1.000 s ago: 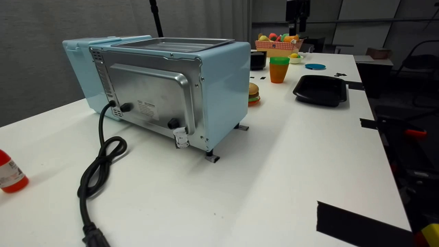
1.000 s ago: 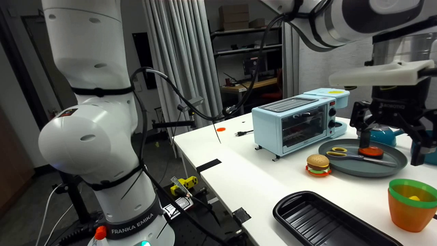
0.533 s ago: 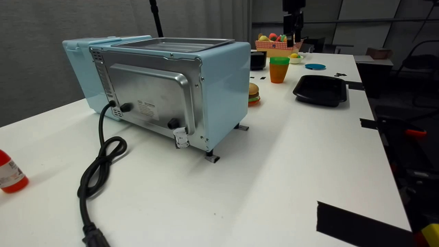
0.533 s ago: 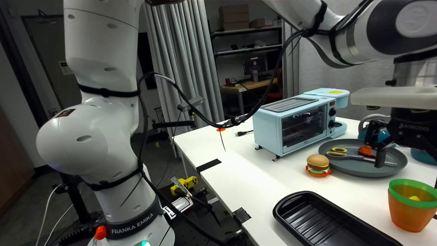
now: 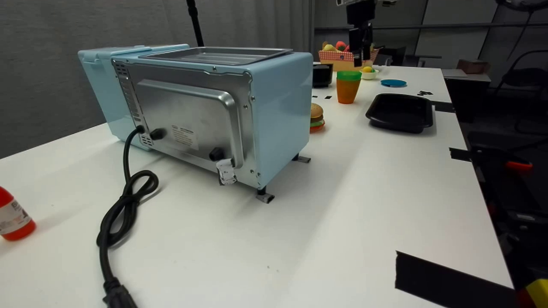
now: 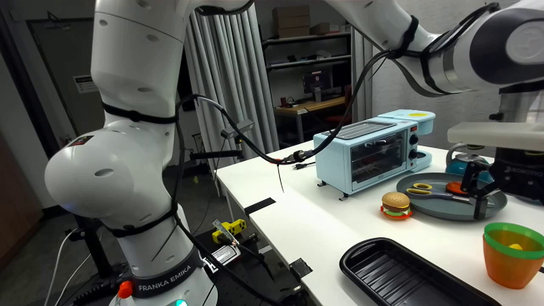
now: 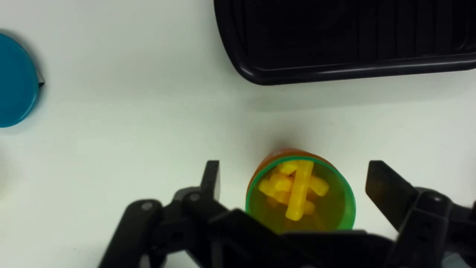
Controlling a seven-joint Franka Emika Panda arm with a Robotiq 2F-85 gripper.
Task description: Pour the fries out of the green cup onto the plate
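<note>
Gripper [image 7: 293, 180] hanging above the table [image 7: 130, 123], fingers [image 7: 388, 197] standing wide apart; in the wrist view I'm seeing the cup [image 7: 333, 214] in the gap, standing upright. That view is giving me several fries [image 7: 299, 190], overlapping too much to count; in an exterior view I'm catching a yellow tip [image 6: 515, 246] inside. There I'm also getting one grey plate [image 6: 442, 211] carrying one pair of scissors [image 6: 437, 195], one burger [image 6: 396, 206] beside it. The tray [image 7: 305, 41] is lying near the table's edge, a bare strip separating it from the cup; wider open room is stretching toward one blue disc [image 7: 15, 82].
</note>
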